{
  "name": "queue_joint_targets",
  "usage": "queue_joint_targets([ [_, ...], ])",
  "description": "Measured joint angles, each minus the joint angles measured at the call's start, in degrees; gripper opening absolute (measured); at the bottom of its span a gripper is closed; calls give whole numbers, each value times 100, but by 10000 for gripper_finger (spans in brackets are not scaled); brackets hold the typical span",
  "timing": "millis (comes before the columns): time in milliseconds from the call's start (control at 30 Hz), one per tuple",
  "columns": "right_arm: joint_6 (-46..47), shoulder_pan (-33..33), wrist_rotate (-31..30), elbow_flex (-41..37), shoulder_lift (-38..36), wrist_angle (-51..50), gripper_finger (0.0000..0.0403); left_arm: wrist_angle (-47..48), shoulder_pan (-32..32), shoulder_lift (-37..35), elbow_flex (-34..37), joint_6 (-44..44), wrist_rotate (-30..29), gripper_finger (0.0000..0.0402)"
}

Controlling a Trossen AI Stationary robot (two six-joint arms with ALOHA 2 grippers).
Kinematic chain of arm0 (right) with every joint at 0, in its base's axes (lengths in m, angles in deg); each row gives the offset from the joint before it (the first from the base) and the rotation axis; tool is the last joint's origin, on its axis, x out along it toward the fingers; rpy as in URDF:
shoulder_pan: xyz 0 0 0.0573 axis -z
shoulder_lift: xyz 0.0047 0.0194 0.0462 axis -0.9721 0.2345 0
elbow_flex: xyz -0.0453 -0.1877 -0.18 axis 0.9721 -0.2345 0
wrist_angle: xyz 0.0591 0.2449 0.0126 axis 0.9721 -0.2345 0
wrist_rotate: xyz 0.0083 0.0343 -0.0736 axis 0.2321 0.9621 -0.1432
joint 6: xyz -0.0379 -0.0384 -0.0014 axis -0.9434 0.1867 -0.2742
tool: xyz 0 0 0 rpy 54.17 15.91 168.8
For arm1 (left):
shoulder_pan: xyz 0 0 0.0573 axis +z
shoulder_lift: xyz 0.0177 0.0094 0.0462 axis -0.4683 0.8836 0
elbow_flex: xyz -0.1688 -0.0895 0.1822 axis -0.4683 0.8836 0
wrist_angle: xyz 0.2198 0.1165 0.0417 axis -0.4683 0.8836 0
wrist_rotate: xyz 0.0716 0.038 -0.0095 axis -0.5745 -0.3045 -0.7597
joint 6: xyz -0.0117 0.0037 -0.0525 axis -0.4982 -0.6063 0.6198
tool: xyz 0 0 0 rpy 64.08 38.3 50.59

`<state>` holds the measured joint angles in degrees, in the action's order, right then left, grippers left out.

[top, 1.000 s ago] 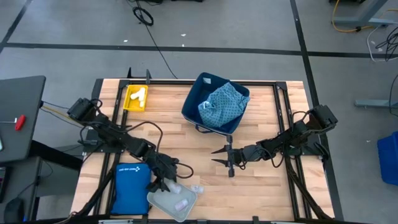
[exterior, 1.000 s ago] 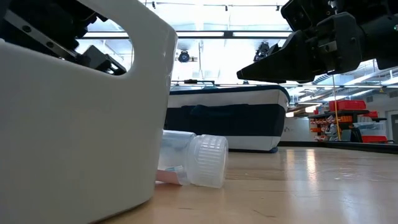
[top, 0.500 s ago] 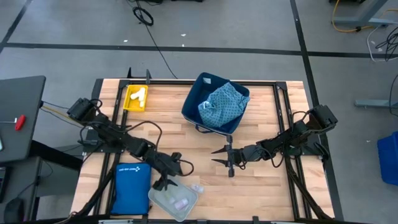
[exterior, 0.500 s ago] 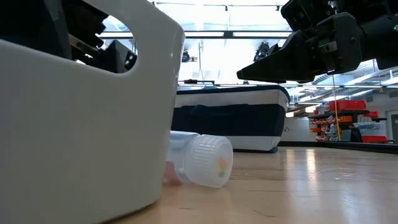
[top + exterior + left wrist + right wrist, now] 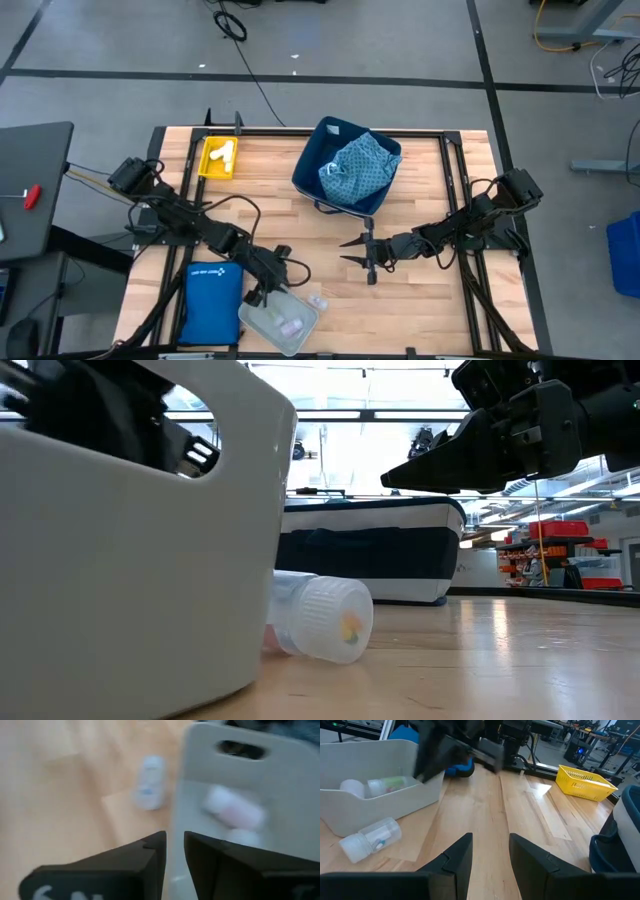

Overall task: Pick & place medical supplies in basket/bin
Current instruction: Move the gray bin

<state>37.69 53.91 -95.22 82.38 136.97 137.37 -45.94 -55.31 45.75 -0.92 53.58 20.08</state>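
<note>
The shallow grey tray rests flat on the table near its front edge. It holds a pinkish vial and a greenish vial. My left gripper is at the tray's far-left wall, nearly shut. One clear white-capped vial lies on its side on the wood against the tray's right side. My right gripper hovers open above mid-table, with nothing between its fingers. The navy bin holds the teal patterned cloth. My left gripper has the tray's far-left wall in the narrow gap between its fingers, with one finger inside the tray and the other outside. The fingers slant down from the table's left. The tray stays flat on the table.
A flat blue zip pouch lies just left of the tray. The small yellow bin stands at the far left with white pieces in it. Bare wood lies between the tray and the right gripper.
The tray has slid a little toward the table's right and nudged the loose vial along with it. My left gripper has drawn back from over the tray to its far-left wall, and its fingers now stand closer together.
</note>
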Motion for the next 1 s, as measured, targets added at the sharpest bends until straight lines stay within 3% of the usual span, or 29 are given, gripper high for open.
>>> queue_joint_targets([
  [100, 0, 0, -2, 0, 0, 0, 135, 136, 2, 0, 0, -84, -720, 69],
  [167, 0, 0, -2, 0, 0, 0, 135, 163, 7, 0, 0, -180, -882, 68],
  [433, -2, 0, -2, 0, 0, 1, 135, 104, -146, -23, 0, -483, -504, 8],
  [700, -2, 0, -4, 0, 0, 2, 135, -25, -259, 58, -2, -502, 214, 3],
  [867, -2, 0, -4, 0, 0, 9, 135, 67, -172, 276, -26, -314, 236, 2],
  [1000, -3, 0, -6, 0, 2, 15, 135, 221, -127, 318, -27, -264, -132, 2],
])
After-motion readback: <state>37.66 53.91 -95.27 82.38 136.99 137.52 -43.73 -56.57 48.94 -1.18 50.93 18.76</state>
